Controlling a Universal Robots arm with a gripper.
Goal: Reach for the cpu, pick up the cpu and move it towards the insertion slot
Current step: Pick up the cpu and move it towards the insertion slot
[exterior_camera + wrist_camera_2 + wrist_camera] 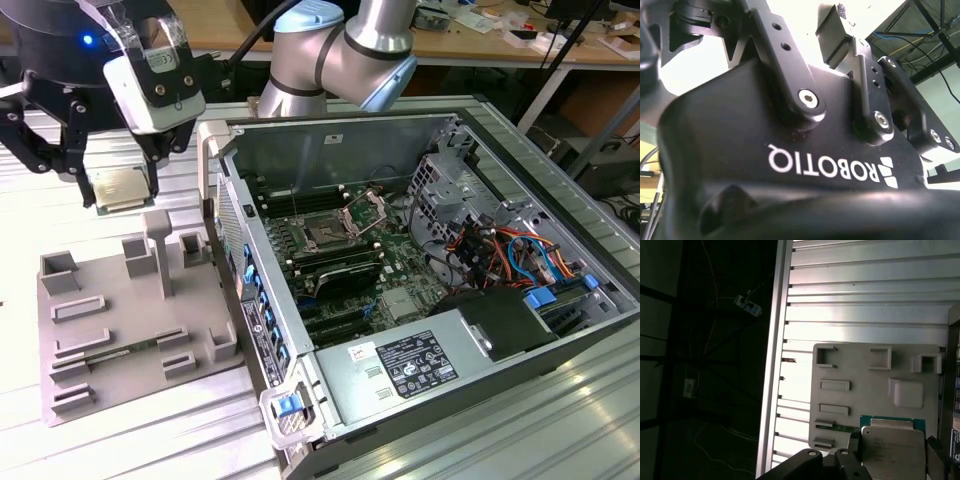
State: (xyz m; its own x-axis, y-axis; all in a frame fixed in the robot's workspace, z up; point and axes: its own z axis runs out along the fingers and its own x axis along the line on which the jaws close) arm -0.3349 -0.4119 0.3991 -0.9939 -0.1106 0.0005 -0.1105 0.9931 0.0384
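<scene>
Two fingers [72, 160] of the gripper [116, 172] pinch the chip [120, 190] by its edges in the exterior view, holding it in the air above the grey tray [130, 300]. The socket [325, 232] lies well off to the exterior view's right of the gripper, inside the open computer case [330, 140]. In the second wrist view the gripper's black body [740, 130] sits close up — in the first wrist view the chip [892, 445] is clamped flat, silver top showing, with the tray [865, 370] beneath.
</scene>
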